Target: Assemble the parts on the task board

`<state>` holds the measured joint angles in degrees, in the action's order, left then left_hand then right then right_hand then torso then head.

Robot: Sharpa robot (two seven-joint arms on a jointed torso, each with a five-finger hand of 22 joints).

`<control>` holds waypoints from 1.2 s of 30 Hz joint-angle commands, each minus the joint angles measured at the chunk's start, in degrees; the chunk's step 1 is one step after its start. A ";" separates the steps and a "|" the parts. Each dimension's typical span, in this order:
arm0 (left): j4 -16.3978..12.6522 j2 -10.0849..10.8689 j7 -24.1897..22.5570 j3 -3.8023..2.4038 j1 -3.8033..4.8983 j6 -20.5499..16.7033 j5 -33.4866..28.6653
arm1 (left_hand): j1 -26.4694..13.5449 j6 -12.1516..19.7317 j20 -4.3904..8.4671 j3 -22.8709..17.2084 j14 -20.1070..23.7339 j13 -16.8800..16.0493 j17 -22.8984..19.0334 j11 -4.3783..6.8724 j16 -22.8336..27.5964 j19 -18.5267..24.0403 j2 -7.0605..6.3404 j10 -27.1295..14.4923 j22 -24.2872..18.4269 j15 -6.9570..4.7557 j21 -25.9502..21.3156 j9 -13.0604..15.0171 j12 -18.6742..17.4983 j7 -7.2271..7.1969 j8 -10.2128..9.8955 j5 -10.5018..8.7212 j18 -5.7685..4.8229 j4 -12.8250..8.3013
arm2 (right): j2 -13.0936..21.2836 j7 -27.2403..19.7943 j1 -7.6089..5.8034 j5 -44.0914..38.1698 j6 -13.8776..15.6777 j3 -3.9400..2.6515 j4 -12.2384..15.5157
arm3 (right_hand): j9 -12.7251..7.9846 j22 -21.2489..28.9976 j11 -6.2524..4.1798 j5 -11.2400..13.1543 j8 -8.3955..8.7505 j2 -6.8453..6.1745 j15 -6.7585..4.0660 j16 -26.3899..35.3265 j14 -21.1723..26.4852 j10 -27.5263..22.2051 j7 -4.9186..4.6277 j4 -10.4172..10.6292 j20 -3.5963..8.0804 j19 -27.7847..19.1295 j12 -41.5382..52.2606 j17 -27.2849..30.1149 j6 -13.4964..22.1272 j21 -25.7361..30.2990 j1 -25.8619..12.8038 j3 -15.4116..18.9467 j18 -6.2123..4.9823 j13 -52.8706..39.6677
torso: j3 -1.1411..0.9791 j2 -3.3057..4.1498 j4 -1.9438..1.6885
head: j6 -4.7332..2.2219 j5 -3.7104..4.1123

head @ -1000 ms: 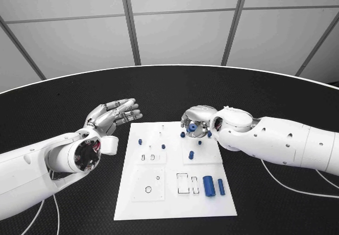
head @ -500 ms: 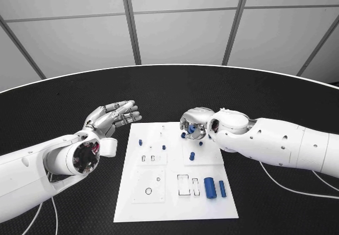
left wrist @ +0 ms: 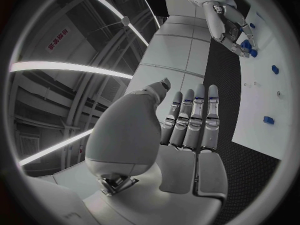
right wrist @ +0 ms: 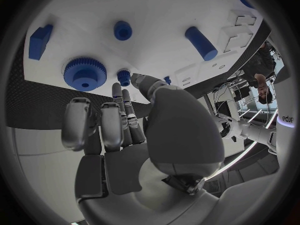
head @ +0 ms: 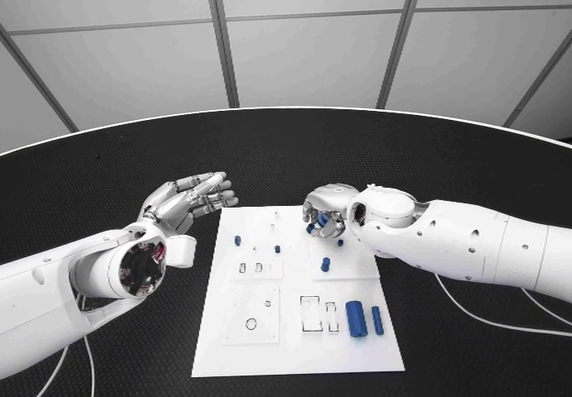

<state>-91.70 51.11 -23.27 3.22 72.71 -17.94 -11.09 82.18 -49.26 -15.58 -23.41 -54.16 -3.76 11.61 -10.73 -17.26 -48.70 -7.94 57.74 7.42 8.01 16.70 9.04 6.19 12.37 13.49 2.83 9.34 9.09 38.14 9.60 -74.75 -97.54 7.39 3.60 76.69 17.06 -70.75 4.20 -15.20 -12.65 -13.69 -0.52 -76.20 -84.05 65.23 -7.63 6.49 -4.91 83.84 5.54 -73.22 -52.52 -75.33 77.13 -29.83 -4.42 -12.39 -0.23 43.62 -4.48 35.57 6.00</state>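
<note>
On the black table [head: 286, 157] the white board [head: 292, 331] is seen mid-frame, a blue gear [right wrist: 85, 74] lying just beyond the right hand's [right wrist: 119, 130] loosely curled, empty fingers [right wrist: 107, 122], while the left hand [head: 188, 197] is held spread and empty left of the board.

Robotics laboratory or test cell.
Round black table [head: 286, 149] backed from 10 to 2 o'clock by grey panelled walls [head: 310, 58]; ceiling strip lights [left wrist: 69, 67] overhead.
</note>
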 commanded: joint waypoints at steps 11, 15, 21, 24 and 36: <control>-0.07 0.07 0.14 -0.01 0.08 0.06 -0.02 | -0.36 0.01 0.06 -0.46 0.21 0.09 0.09 -0.31 0.38 -0.25 -0.19 0.05 -0.07 0.50 0.36 -0.12 -0.41 2.02 -0.40 0.11 1.15 -0.09 | -0.28 0.36 0.00 -0.01 -0.60 0.01 -0.51 | 0.44 -0.46 -0.11 -0.41 -0.65 0.66 -0.14 -0.53 -3.13 1.03 -0.06 0.20 0.13 0.38 0.61 -0.02 -0.93 -0.72 -0.19 -0.55 0.56 -0.35 | -0.18 0.49 -0.22 | 0.00 0.04; -0.07 0.10 0.17 -0.01 0.10 0.08 -0.02 | -0.36 0.01 0.06 -0.46 0.21 0.09 0.09 -0.31 0.38 -0.25 -0.19 0.05 -0.07 0.50 0.36 -0.12 -0.41 2.02 -0.40 0.11 1.15 -0.09 | -0.27 0.50 0.00 -0.01 -0.28 0.01 -0.58 | 0.86 -0.85 -0.32 -0.46 -1.25 1.30 -0.33 -0.78 -3.14 1.97 -0.01 0.18 0.20 0.36 1.02 -0.15 -1.88 -1.03 -0.02 -0.88 0.60 -0.63 | -0.22 0.56 -0.29 | 0.05 0.09; -0.06 0.10 0.24 -0.01 0.10 0.13 -0.02 | -0.44 0.05 0.06 -0.52 0.26 0.09 0.10 -0.34 0.43 -0.24 -0.21 0.00 -0.08 0.53 0.36 -0.14 -0.49 2.06 -0.45 0.11 1.14 -0.10 | -0.19 0.48 0.00 -0.01 0.82 0.01 -0.45 | 2.57 -1.92 -1.00 1.05 -3.62 3.10 -0.89 -1.40 -3.19 4.36 0.83 -0.28 0.50 0.42 1.97 -0.46 -5.64 -1.87 0.67 -1.81 0.70 -1.33 | -0.31 0.72 -0.28 | -0.01 0.12; -0.05 0.10 0.25 -0.01 0.11 0.15 -0.02 | -0.44 0.05 0.06 -0.52 0.26 0.09 0.10 -0.34 0.43 -0.24 -0.21 0.00 -0.08 0.53 0.36 -0.14 -0.49 2.06 -0.45 0.11 1.14 -0.10 | -0.16 0.50 0.00 -0.01 1.29 0.01 -0.41 | 3.41 -2.19 -1.40 1.07 -4.49 3.75 -1.20 -1.61 -3.20 5.28 1.22 -0.70 0.76 0.40 2.34 -0.56 -6.62 -2.06 1.01 -2.05 0.72 -1.69 | -0.29 0.73 -0.32 | 0.07 0.21; 0.11 0.13 0.34 -0.01 0.12 0.15 -0.01 | -0.52 0.09 0.05 -0.57 0.30 0.09 0.11 -0.37 0.47 -0.23 -0.23 -0.04 -0.09 0.55 0.36 -0.16 -0.58 2.09 -0.49 0.11 1.14 -0.11 | 0.20 0.94 0.00 -0.01 2.45 0.00 0.10 | 5.13 -2.67 -1.83 0.61 -5.83 4.39 -1.59 -1.97 -3.22 6.28 1.64 -1.33 1.15 0.38 2.56 -0.71 -7.24 -2.39 1.00 -1.98 0.78 -2.16 | -0.18 0.80 -0.38 | 0.05 0.31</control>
<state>-91.61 51.23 -22.93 3.21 72.83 -17.79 -11.11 82.18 -49.26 -15.58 -23.57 -53.95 -3.77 11.64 -10.73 -17.03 -48.70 -7.94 57.74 7.41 8.22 16.69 8.93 5.98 12.37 13.30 2.83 9.33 8.93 38.26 10.54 -74.75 -97.55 9.76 3.61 76.67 20.71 -73.35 2.47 -14.25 -18.20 -9.87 -1.66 -77.88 -83.95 71.06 -6.23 5.52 -4.28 84.05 7.77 -73.85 -59.27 -77.49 78.04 -31.87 -4.43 -14.46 -0.42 44.40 -4.86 35.66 6.28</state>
